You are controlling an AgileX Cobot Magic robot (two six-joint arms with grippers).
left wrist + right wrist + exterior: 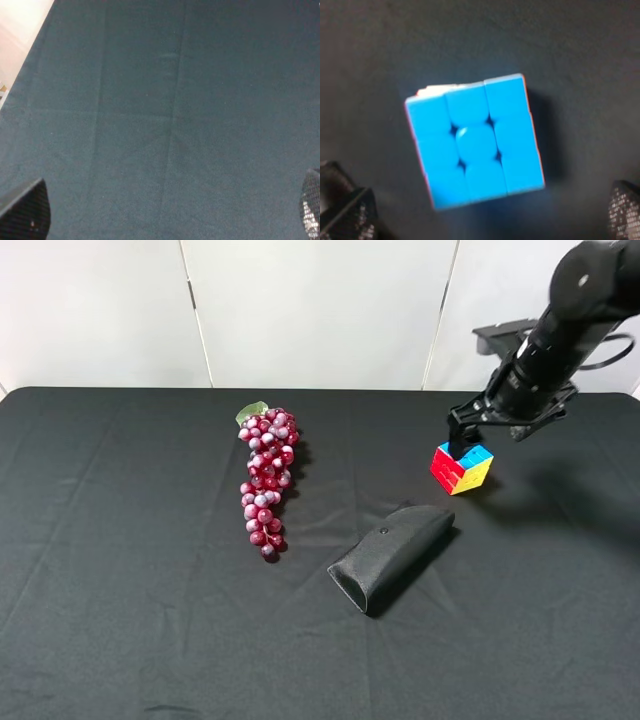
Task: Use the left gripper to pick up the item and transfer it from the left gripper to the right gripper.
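Note:
The item, a puzzle cube (462, 468) with red, yellow and blue faces showing, sits on the black cloth at the right, a little tilted. My right gripper (463, 438) hangs just above it. In the right wrist view the cube's blue face (475, 142) fills the middle, and the right gripper (490, 222) is open, with its fingertips (350, 215) wide apart at the frame's corners and not touching the cube. My left gripper (170, 215) is open and empty over bare cloth. The left arm is out of the exterior high view.
A bunch of dark-red grapes (266, 480) lies left of centre. A black tapered pouch (392, 555) lies in front of the cube, toward the middle. The black cloth (120, 560) covers the whole table. A white wall stands behind.

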